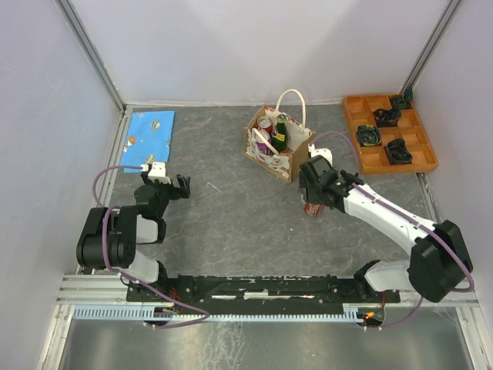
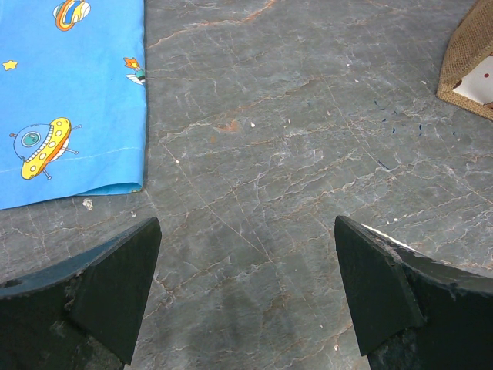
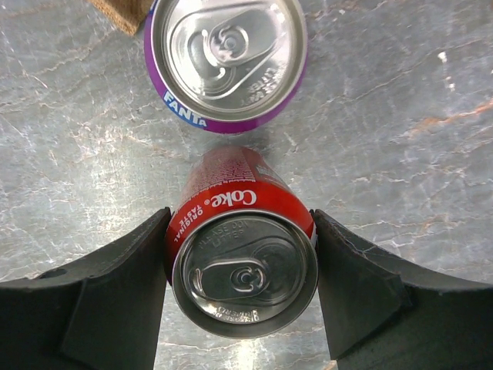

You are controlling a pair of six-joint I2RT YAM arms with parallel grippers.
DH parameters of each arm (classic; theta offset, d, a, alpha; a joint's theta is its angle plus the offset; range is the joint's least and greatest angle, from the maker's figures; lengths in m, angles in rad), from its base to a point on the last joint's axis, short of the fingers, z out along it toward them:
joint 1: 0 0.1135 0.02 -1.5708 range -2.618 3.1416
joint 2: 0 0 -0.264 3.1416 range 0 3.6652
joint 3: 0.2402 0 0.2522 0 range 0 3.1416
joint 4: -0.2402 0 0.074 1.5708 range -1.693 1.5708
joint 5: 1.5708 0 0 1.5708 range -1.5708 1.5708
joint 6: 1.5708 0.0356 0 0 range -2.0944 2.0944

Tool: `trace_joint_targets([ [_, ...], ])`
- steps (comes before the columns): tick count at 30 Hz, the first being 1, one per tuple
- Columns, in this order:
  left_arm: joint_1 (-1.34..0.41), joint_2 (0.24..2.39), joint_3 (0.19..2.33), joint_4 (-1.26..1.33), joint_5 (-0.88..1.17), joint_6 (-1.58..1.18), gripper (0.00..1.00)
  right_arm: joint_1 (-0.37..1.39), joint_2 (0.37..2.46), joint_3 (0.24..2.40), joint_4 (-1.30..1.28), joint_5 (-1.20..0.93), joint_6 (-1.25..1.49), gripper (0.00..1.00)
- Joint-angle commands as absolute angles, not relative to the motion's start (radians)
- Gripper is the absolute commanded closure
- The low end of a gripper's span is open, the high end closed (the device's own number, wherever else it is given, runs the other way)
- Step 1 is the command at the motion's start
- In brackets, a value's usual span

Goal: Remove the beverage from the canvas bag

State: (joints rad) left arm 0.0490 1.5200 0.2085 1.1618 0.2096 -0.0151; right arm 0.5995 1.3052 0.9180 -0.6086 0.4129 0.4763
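Observation:
The canvas bag (image 1: 271, 156) stands at the back middle of the table, with a green bottle (image 1: 281, 128) and a can (image 1: 264, 122) showing inside it. My right gripper (image 3: 240, 231) is shut on a red Coke can (image 3: 245, 262), one finger on each side, just in front of the bag; the can also shows in the top view (image 1: 312, 208). A purple Fanta can (image 3: 225, 58) stands upright on the table just beyond it, by the bag's corner (image 3: 123, 11). My left gripper (image 2: 246, 231) is open and empty over bare table, left of the bag (image 2: 470, 62).
A blue patterned cloth (image 1: 150, 131) lies at the back left, and shows in the left wrist view (image 2: 69, 92). An orange compartment tray (image 1: 377, 166) with dark parts sits at the back right. White walls close in the table.

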Motion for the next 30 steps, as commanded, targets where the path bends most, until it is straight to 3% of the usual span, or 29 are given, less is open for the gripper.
trace_joint_targets([
  [1, 0.052, 1.521, 0.216, 1.22, 0.192, 0.002, 0.01, 0.602, 1.326, 0.908, -0.5, 0.393, 0.486, 1.0],
  [10, 0.052, 1.523, 0.216, 1.223, 0.191, 0.0, 0.01, 0.602, 1.348, 0.882, -0.525, 0.352, 0.486, 1.0],
  [12, 0.052, 1.523, 0.216, 1.223, 0.19, 0.0, 0.01, 0.603, 1.348, 0.875, -0.541, 0.344, 0.498, 0.94],
  [14, 0.051, 1.523, 0.216, 1.224, 0.192, 0.001, 0.01, 0.604, 1.345, 0.873, -0.556, 0.336, 0.505, 0.75],
  [16, 0.053, 1.523, 0.216, 1.225, 0.192, 0.0, 0.01, 0.603, 1.343, 0.875, -0.576, 0.333, 0.513, 0.42],
  [18, 0.052, 1.522, 0.216, 1.225, 0.192, 0.0, 0.01, 0.605, 1.338, 0.881, -0.597, 0.341, 0.518, 0.22],
  [19, 0.051, 1.523, 0.216, 1.225, 0.191, 0.0, 0.01, 0.604, 1.333, 0.885, -0.606, 0.348, 0.519, 0.05],
  [21, 0.052, 1.523, 0.216, 1.225, 0.192, 0.0, 0.01, 0.607, 1.325, 0.9, -0.627, 0.364, 0.514, 0.01],
  [30, 0.052, 1.522, 0.216, 1.222, 0.192, 0.0, 0.01, 0.608, 1.276, 1.087, -0.723, 0.411, 0.425, 0.01],
])
